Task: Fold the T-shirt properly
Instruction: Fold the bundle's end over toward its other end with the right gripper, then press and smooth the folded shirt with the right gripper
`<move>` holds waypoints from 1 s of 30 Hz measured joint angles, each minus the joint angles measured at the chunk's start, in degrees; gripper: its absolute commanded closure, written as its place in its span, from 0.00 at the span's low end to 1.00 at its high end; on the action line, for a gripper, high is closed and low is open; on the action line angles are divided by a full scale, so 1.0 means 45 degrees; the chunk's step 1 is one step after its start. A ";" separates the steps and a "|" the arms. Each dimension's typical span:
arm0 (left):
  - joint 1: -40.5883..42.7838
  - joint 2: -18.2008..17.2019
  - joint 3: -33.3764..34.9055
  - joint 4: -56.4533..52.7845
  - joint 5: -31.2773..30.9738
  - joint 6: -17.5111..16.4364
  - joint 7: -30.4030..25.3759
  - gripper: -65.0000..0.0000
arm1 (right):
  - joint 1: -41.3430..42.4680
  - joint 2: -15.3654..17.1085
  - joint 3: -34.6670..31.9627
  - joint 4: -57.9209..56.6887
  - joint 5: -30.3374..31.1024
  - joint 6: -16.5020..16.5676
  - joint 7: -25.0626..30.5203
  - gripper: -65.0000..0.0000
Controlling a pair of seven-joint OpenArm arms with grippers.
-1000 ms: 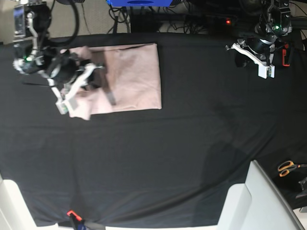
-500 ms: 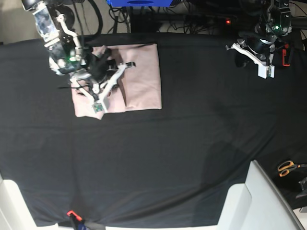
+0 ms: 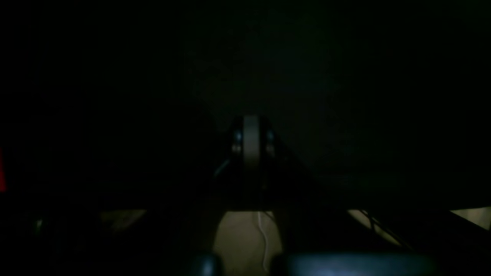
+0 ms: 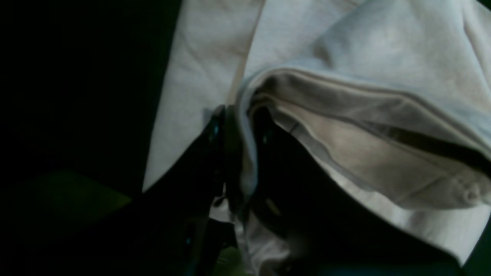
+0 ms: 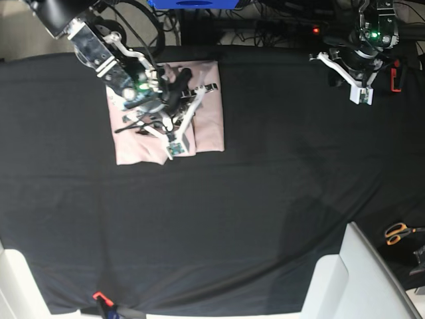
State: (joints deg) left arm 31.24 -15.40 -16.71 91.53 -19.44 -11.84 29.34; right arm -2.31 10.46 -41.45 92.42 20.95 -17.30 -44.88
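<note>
The pale-pink T-shirt lies folded into a rectangle at the back left of the black cloth. My right gripper hovers over its middle. In the right wrist view this gripper is shut on a doubled edge of the T-shirt, and the lifted layers gape open to the right of the black fingers. My left gripper hangs at the back right, well away from the shirt. Its wrist view is nearly black, with the fingers pressed together and nothing between them.
Orange-handled scissors lie at the right edge. A white and grey box stands at the front right corner. A small red clamp sits on the front edge. Cables and a blue box run behind the table.
My right arm has swung to the right, dragging the shirt's left part over the rest, so the bundle is narrower. The left arm has barely shifted.
</note>
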 measured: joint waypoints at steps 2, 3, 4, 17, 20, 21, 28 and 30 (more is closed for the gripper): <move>0.0005 0.0024 0.0015 0.0000 0.0039 -0.0015 0.0005 1.00 | 0.0321 0.0019 -0.0539 -0.0073 0.0039 -0.0340 0.0029 1.00; 0.0010 0.0024 0.0015 0.0000 0.0044 -0.0010 0.0005 1.00 | 0.0452 -0.0019 -0.0719 -0.0131 0.0015 -0.0651 -0.0015 1.00; 0.0010 0.0000 0.0010 0.0000 0.0049 -0.0005 0.0010 1.00 | 0.0563 -0.0063 -0.0855 -0.0238 0.0053 -0.0903 -0.0180 1.00; -0.0097 0.0015 0.0073 0.0000 0.0126 -0.0044 0.0005 1.00 | 0.1729 -0.0442 -0.2628 -0.0724 0.0102 -0.3201 -0.2550 0.65; -0.0092 -0.0010 0.0063 -0.0005 0.0141 0.0112 0.0005 1.00 | 0.1807 -0.0534 -0.3186 -0.0704 0.0053 -0.3211 -0.2492 0.64; -0.0092 -0.0005 0.0063 -0.0005 0.0136 0.0092 0.0005 1.00 | 0.1817 -0.0612 -0.3327 -0.0704 0.0058 -0.3211 -0.2555 0.64; -0.0097 0.0000 0.0063 -0.0005 0.0136 -0.0005 0.0005 1.00 | 0.1996 -0.1559 -0.4269 -0.0690 0.0243 -0.3196 -0.2565 0.64; -0.0097 0.0000 0.0063 -0.0005 0.0131 -0.0010 0.0005 1.00 | 0.2103 -0.1520 -0.4265 -0.0646 0.0209 -0.2909 -0.2560 0.65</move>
State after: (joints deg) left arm 30.81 -15.40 -16.43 91.50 -18.85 -11.88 29.36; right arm 7.16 3.62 -60.64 89.52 21.89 -30.39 -56.40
